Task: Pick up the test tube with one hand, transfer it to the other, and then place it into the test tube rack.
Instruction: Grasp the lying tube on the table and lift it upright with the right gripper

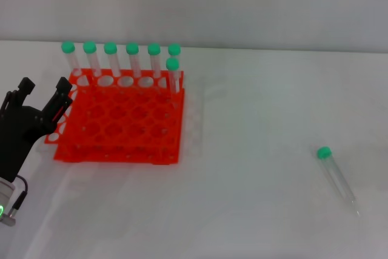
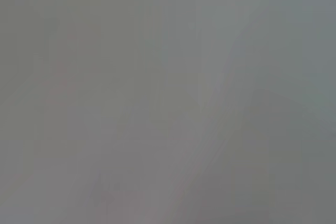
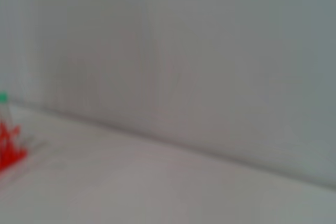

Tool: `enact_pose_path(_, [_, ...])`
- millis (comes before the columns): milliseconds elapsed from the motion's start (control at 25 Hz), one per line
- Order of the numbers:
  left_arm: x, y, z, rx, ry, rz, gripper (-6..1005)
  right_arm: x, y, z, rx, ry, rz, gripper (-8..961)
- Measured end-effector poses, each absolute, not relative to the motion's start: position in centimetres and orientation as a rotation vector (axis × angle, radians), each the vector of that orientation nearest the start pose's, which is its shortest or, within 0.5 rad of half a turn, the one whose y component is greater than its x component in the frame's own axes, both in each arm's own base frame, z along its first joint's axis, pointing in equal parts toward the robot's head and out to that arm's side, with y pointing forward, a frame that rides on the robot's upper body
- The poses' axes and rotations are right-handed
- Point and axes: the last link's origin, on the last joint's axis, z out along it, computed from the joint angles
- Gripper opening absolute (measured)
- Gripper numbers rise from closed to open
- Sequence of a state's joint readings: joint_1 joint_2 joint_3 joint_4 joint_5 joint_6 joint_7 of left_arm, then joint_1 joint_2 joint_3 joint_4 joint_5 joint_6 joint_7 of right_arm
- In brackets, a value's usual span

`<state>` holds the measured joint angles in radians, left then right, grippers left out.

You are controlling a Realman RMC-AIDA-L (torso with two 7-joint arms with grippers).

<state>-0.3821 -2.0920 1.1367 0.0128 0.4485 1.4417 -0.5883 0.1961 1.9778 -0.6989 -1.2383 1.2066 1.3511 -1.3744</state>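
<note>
A clear test tube [image 1: 336,178] with a green cap lies flat on the white table at the right, cap toward the back. The orange-red test tube rack [image 1: 121,119] stands at the left, with several green-capped tubes [image 1: 132,59] upright in its back rows. My left gripper [image 1: 44,92] is open and empty, just left of the rack and overlapping its left edge in the head view. My right gripper is out of view. The right wrist view shows a corner of the rack [image 3: 8,148], the white table and the wall. The left wrist view shows only grey blur.
The white table [image 1: 254,210] stretches between the rack and the lying tube. A grey wall [image 1: 242,4] runs along the back.
</note>
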Motion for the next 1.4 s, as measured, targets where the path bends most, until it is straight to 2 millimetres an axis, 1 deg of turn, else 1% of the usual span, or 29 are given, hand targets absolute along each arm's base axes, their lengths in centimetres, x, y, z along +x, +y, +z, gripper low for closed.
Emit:
enact_pose_path(160, [-33.5,28.9,-0.2,-1.606,-0.706,-1.045,858,30.6,31.2,15.8,-2.240,0.837,0.151,837])
enact_pose_path(280, [-33.5,28.9,-0.2,-1.605,-0.716,-1.055,856,29.1,31.3,14.9,-2.310,0.869,0.045,837])
enact_pose_path(360, [-33.4,28.9,-0.2,-1.604,-0.721,-1.061,855,27.5,31.4,13.9,-2.374,0.869,-0.029,837])
enact_pose_path(400, [-33.4,28.9,-0.2,-1.603,-0.723,-1.063,855,27.3,31.4,13.7,-2.381,0.865,-0.036,837])
enact_pose_path(560, [-33.4,29.0,-0.2,-1.603,-0.723,-1.068,852,25.0,31.3,12.3,-2.459,0.844,-0.103,837])
enact_pose_path(760, [-33.1,29.2,-0.2,-1.606,-0.716,-1.075,850,22.9,31.5,9.8,-2.536,0.810,-0.237,837])
enact_pose_path(840, [-33.1,29.2,-0.2,-1.607,-0.716,-1.076,849,22.3,31.6,8.5,-2.577,0.789,-0.277,837])
enact_pose_path(920, [-33.1,29.1,-0.1,-1.605,-0.714,-1.080,848,21.8,31.7,7.1,-2.611,0.768,-0.330,793])
enact_pose_path(1040, [-33.1,28.9,-0.1,-1.603,-0.708,-1.087,846,21.4,32.0,5.5,-2.636,0.746,-0.385,728])
enact_pose_path(1160, [-33.1,28.8,0.0,-1.602,-0.706,-1.090,844,21.1,32.6,3.7,-2.671,0.734,-0.425,722])
enact_pose_path(1400, [-33.2,28.7,0.0,-1.601,-0.707,-1.090,841,20.8,33.8,2.1,-2.679,0.742,-0.431,714])
